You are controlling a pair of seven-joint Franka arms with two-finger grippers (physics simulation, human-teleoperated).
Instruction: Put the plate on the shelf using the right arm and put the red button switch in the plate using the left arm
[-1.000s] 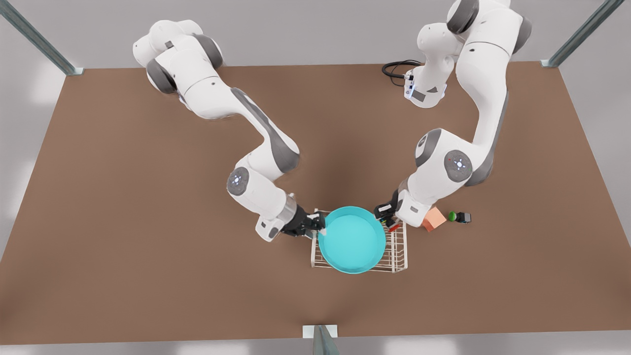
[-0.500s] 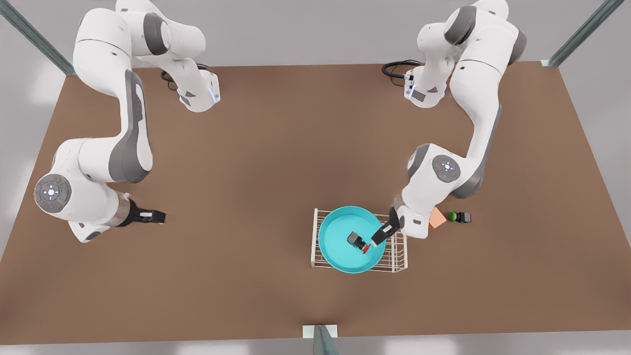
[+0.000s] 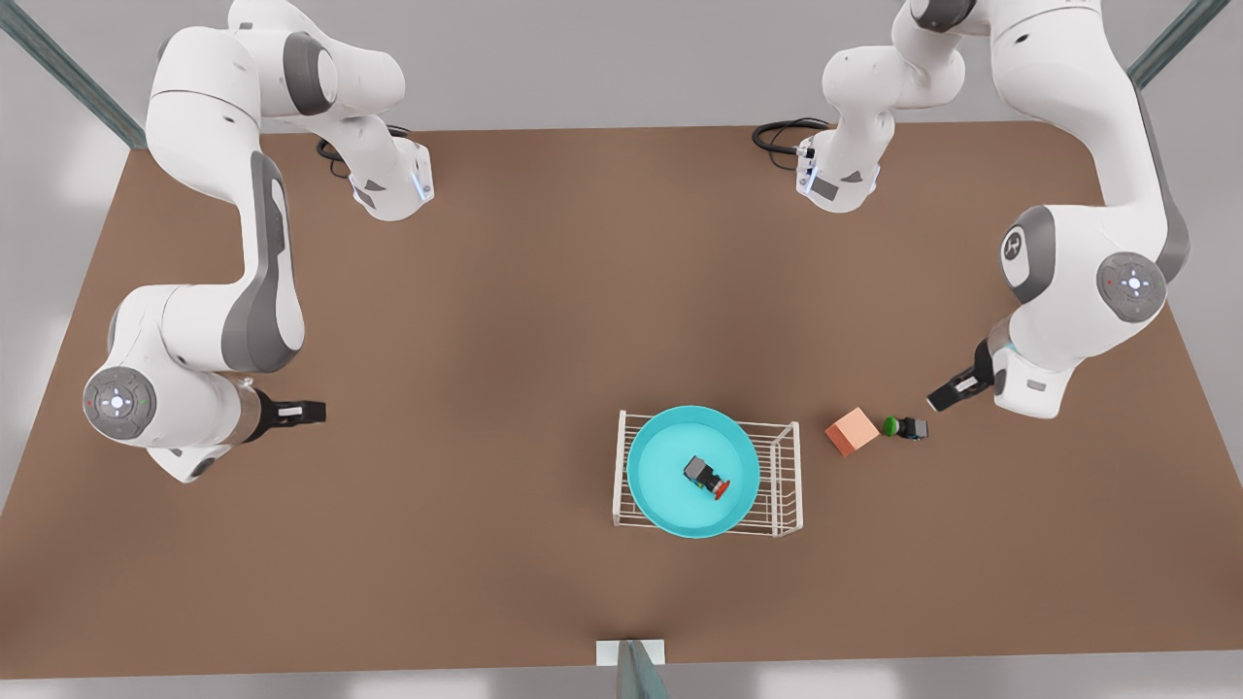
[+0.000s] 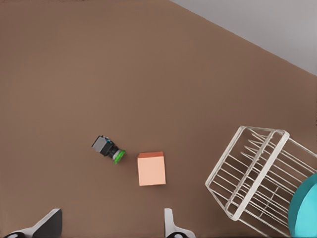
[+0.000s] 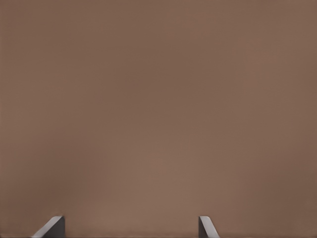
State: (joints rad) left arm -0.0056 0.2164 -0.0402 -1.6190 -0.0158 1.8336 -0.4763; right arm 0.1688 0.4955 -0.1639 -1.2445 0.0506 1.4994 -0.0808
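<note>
I have the brown surface (image 3: 544,320) spread below me with both arms pulled back to its sides. The left arm (image 3: 1078,194), on the front view's right, is folded with its elbow high and its wrist angled down toward the middle; I read that as a parked pose that leaves the rack unobstructed. The right arm (image 3: 223,243), on the front view's left, bends down and reaches level across bare surface, waiting well apart from everything.

The shelf (image 3: 789,476) stands near the front middle, and the plate (image 3: 670,456) sits on its top tier, toward the front view's left, leaving a broad strip of wires bare on the right. The red button switch (image 3: 709,476) lies on its side inside the plate, near the centre, red cap toward the front view's right. By my judgement both placements are done.

The salmon cube (image 3: 852,431) rests just beside the shelf, and the green-capped switch (image 3: 905,427) lies just past it; neither belongs to the job.

The left gripper (image 3: 952,392) hangs near the green-capped switch without touching it; in its wrist view its fingers (image 4: 49,223) are spread wide with nothing between them. The right gripper (image 3: 303,412) likewise shows fingers (image 5: 52,227) parted wide over bare brown, holding nothing.
</note>
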